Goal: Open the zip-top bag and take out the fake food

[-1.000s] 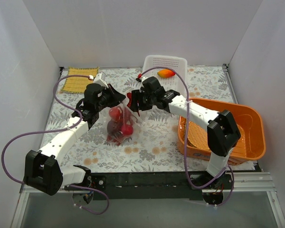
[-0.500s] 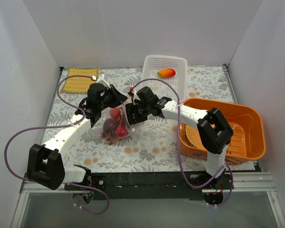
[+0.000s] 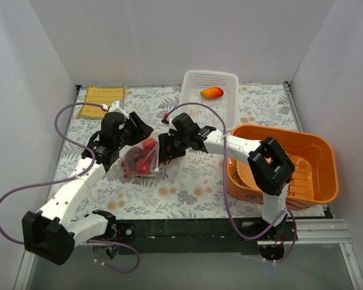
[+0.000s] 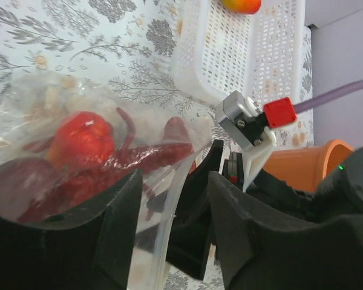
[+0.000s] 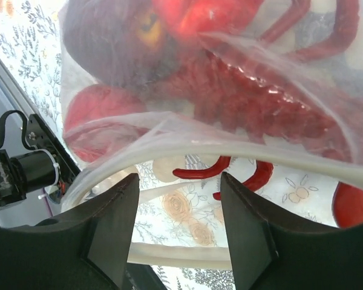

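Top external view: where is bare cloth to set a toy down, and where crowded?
Free: floral cloth between zip-top bag and near edge; strip between yellow mat and white basket. Crowded: centre, left end effector and right end effector.

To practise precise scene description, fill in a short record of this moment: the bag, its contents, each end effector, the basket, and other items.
bag: clear zip-top bag, between the two arms on the floral table
contents: red lobster, red round fruit, dark red piece
left end effector: at the bag's left side, film between its fingers, grip unclear
right end effector: at the bag's right side, zip rim across its fingers, grip unclear
basket: white basket, holds an orange-yellow fruit
other: orange tub, yellow mat
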{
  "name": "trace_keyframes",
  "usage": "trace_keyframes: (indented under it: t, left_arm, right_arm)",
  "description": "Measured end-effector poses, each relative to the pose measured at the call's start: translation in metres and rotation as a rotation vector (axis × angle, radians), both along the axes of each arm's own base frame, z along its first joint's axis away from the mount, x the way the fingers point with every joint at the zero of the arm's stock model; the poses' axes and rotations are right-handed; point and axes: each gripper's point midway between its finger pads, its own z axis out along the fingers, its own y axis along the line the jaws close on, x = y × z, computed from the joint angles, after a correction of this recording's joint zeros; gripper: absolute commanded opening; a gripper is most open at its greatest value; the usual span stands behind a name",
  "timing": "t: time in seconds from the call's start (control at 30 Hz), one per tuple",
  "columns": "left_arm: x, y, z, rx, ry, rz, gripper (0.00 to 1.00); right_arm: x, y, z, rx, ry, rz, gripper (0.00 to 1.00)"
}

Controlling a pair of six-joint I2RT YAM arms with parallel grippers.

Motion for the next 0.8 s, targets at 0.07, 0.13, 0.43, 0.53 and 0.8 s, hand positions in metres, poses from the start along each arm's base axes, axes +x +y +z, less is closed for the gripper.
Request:
trace_keyframes:
  t: [0.07,0.13,0.43,0.53,0.8]
  left_arm:
    - [-0.011,0.01,0.012,-0.001,-0.017,0.032,0.2]
    - [-0.022,0.018,0.018,-0.009,-0.032,0.062,0.12]
    - [-0.073,0.042,-0.093,0.025,0.235,0.157,0.0]
    - [-0.082,0.042,-0.116,0.022,0.298,0.17,0.0]
    - [-0.088,0.033,-0.134,-0.019,0.314,0.175,0.0]
  right_arm:
    - [-0.001,0.0,-0.004,-0.001,0.006,-0.008,0.62]
    - [-0.003,-0.002,-0.009,-0.005,0.02,-0.022,0.62]
    - [-0.007,-0.007,-0.028,-0.003,0.066,-0.081,0.61]
    - [-0.007,-0.004,-0.027,0.017,0.08,-0.094,0.61]
    - [-0.011,0.007,-0.02,0.089,0.1,-0.084,0.66]
